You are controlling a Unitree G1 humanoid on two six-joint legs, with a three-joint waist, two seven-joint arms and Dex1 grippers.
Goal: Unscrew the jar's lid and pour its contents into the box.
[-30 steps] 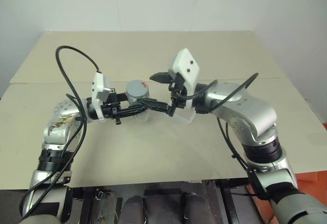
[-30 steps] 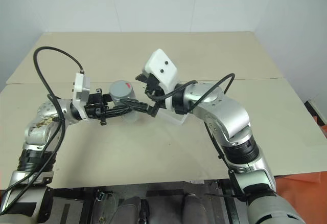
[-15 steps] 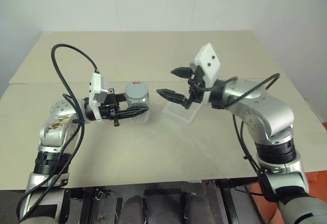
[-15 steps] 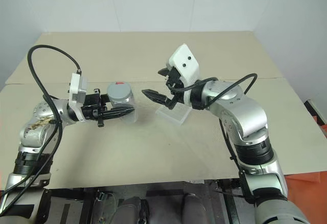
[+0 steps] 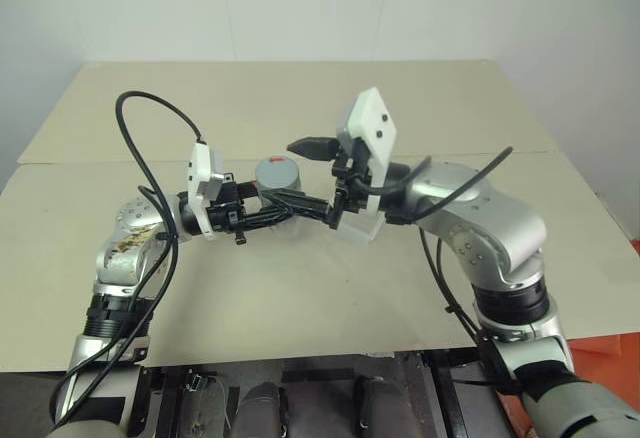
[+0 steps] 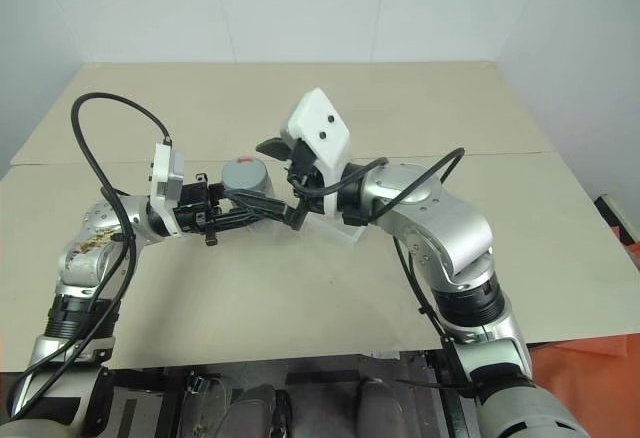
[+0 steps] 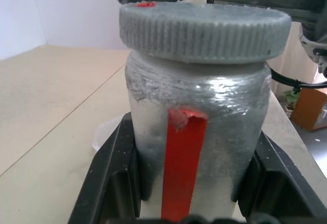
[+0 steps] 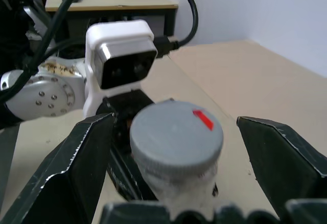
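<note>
Back from beside the one box (image 5: 352, 228), my right tool (image 8: 173, 147) now straddles the single lid (image 5: 278, 173), fingers spread; left tool (image 7: 191, 183) clamps one jar (image 7: 199, 127) above the surface (image 5: 300, 288).

lid (image 8: 176, 131): no writing; only a small plain red mark on its top
jar (image 7: 196, 132): no readable text; a bare red vertical strip on its side, no letters or numbers on it
box (image 5: 352, 230): clear plastic; no print to be made out
table (image 5: 300, 98): plain surface; no signs or labels
overall: no words, brands or numbers can be read anywhere
</note>
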